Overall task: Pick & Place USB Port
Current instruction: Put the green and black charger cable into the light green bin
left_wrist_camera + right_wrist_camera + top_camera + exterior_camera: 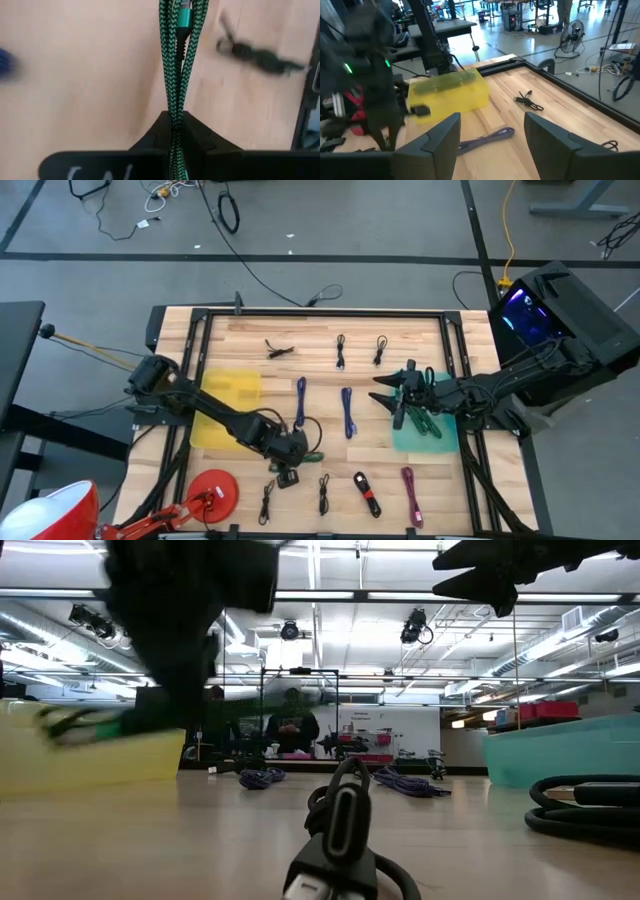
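Observation:
My left gripper [293,450] is near the middle of the table, right of the yellow bin [225,410], and is shut on a green braided USB cable [176,75], a looped bundle with a teal connector [183,15]. In the low view the cable [90,723] shows as a green blur in front of the yellow bin [90,755]. My right gripper [386,390] is open and holds nothing. It hovers by the left edge of the teal bin [425,430], which holds green cables [428,420]. Its wrist view shows spread fingers [492,135]. My left gripper pinches the green cable bundle between its two fingers [192,132], several strands side by side [175,117]. The strands run straight out past the fingertips to the connector end. In the low view the bundle seems lifted clear of the table.
Other coiled cables lie about: purple ones [300,402] [347,412] mid-table, black ones near the far edge [340,350] [380,348] [278,350], and several along the near edge [324,492] [367,492] [410,495]. A red lamp [215,492] stands at the near left.

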{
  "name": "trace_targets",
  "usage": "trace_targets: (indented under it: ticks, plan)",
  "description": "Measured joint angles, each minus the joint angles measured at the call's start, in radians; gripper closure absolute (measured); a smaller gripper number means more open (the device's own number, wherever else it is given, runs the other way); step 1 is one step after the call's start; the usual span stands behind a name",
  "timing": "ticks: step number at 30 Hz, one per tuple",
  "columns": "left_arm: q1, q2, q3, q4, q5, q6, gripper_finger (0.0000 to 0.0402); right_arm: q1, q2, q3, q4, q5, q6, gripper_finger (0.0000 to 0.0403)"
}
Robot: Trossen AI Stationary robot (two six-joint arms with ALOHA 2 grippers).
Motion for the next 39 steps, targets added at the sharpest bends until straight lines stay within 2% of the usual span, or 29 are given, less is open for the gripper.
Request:
trace_targets:
  ticks: [3, 7, 14, 18, 22, 27, 34, 39]
  plan:
    - [-0.006, -0.027, 0.068, -0.134, -0.136, 0.053, 0.0381, -0.006, 0.000, 0.000, -0.009, 0.000, 0.000, 0.0184]
    - [-0.007, -0.100, 0.124, -0.198, -0.356, 0.134, 0.0381, -0.008, 0.000, 0.000, -0.018, -0.001, 0.000, 0.0184]
    - [0.010, -0.281, 0.121, -0.253, -0.601, 0.266, 0.0381, -0.008, 0.000, 0.000, -0.021, 0.000, -0.022, 0.0184]
    - [0.019, -0.364, 0.121, -0.247, -0.697, 0.341, 0.0381, -0.013, 0.000, 0.000, -0.006, -0.001, -0.029, 0.0184]
    - [0.040, -0.399, 0.121, -0.227, -0.724, 0.419, 0.0381, -0.015, 0.024, 0.000, 0.090, -0.011, -0.055, 0.0184]
    - [0.117, -0.400, 0.121, -0.154, -0.750, 0.538, 0.0381, -0.027, 0.115, 0.000, 0.274, -0.097, -0.121, 0.0184]
    - [0.254, -0.397, 0.121, 0.098, -0.462, 0.710, 0.0381, -0.069, 0.222, 0.000, 0.460, -0.163, -0.172, 0.0184]
    - [0.306, -0.384, 0.121, 0.145, -0.405, 0.760, 0.0381, -0.101, 0.223, 0.000, 0.507, -0.168, -0.201, 0.0184]
